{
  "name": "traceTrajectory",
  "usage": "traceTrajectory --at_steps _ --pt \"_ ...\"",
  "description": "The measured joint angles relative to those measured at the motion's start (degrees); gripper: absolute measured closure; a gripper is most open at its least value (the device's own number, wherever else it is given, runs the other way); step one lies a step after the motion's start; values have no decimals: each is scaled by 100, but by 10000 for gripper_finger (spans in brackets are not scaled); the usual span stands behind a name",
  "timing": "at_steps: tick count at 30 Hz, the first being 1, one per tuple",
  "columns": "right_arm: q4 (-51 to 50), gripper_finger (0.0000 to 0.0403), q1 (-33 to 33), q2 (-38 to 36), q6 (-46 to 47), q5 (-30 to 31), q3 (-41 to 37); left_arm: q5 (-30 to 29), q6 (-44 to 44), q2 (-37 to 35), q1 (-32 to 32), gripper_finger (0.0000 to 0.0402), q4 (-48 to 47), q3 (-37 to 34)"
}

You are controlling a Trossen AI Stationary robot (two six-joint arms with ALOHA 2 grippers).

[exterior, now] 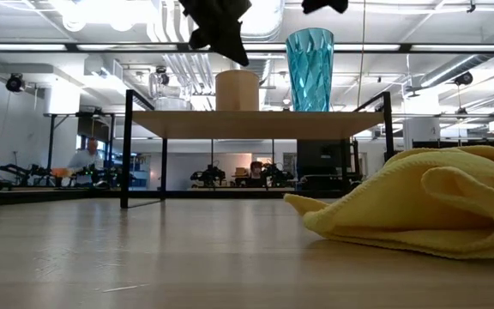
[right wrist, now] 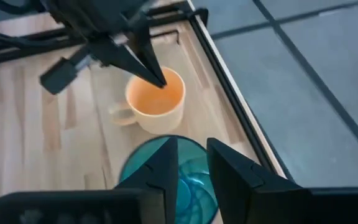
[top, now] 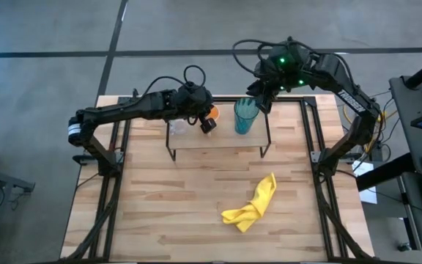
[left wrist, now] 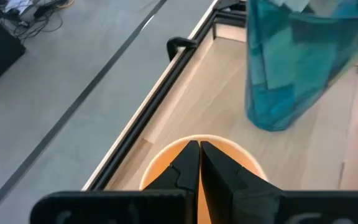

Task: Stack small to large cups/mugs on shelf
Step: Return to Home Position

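The light-wood shelf [top: 218,139] stands at the table's far middle on its black rod frame. On it, standing on their bases, are a clear glass cup [top: 178,127] at the left, an orange handled mug [right wrist: 155,101] in the middle and a teal tumbler [top: 245,117] at the right. My left gripper [left wrist: 199,163] is shut, just above the mug's mouth; the low view shows its tips [exterior: 237,53] clear of the mug's rim [exterior: 237,74]. My right gripper [right wrist: 192,163] is nearly shut and empty, above the tumbler's mouth [right wrist: 166,180].
A crumpled yellow cloth [top: 253,205] lies on the tabletop toward the near right, large in the low view [exterior: 427,202]. Black frame rails [top: 308,139] run along the table's sides. Bare wood lies between the shelf and the cloth.
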Motion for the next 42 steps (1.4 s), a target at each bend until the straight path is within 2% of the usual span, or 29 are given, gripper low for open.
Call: traceTrajectory --at_steps 5,10,17,23,29,32,35,42 --pt "-265 349 281 0 272 -5 265 51 -2 -158 5 402 -98 44" --pt "-932 389 767 -24 581 41 377 311 -292 -654 -116 402 -348 257" --pt "-1281 394 1421 -208 787 65 368 334 -295 -1736 -336 402 -726 227" --pt "-1361 394 1823 -585 1394 872 331 332 -297 -2738 -362 402 -1168 223" --pt "-1371 394 1939 -880 1850 967 271 330 -420 -3529 -362 402 -1153 132" --pt "-1085 394 2005 -1103 1363 1088 -10 337 -686 -3802 -362 402 -1165 -10" --pt "-468 394 2031 -1449 1253 1080 -555 339 -778 -4016 -360 402 -1367 -165" --pt "1202 394 2201 -2739 1488 909 -2489 346 -1526 -4602 -360 402 -1401 -988"
